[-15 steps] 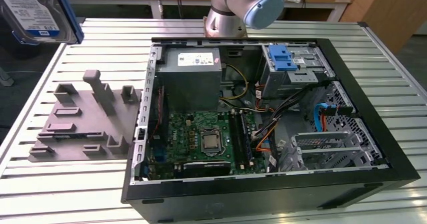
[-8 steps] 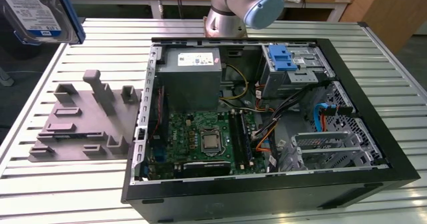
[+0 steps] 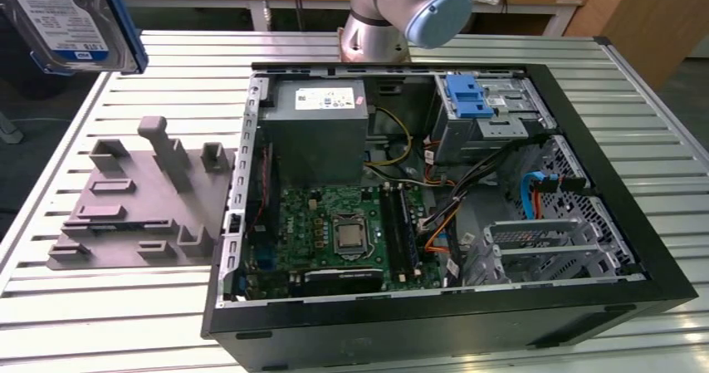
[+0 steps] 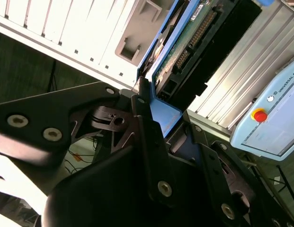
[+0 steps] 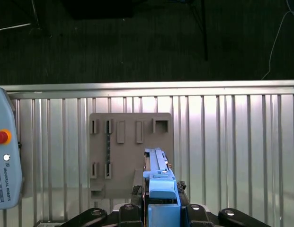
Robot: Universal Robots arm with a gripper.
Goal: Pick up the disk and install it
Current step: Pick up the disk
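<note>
Up high over the fixture end of the slatted aluminium table (image 3: 111,306), the flat silver metal disk (image 3: 61,16) with the white-and-blue label hangs well clear of everything. The black robot gripper (image 5: 161,196) is clamped narrow on it, with one finger (image 4: 143,123) pressed against the blue plastic carrier rails (image 4: 166,118) at one end.

My take on handling: it's stiff, dense for its size and smooth-sided, so I'd guess it wants a firm squeeze. The bare green circuit board (image 4: 182,45) and its connector face out in the second wrist view. That looks like the fragile side, and knocks are probably bad news. The rails and side edges seem like the sane place to grab, which is roughly where the pincer sits.

As for containers, the black tower computer case (image 3: 443,319) lies on its side with the panel off. Inside it are:
- a grey power-supply box (image 3: 321,115)
- a green motherboard (image 3: 332,223)
- loose cable bundles (image 3: 487,172)
- a bright-blue plastic latch piece (image 3: 471,97)
- a perforated metal drive cage (image 3: 549,248) towards the exterior view's right, with no drive visible in it.

Beside the case, on the exterior view's left, sits a grey moulded fixture plate (image 3: 133,215) with upright slots, and I can't really tell what's in them.
</note>
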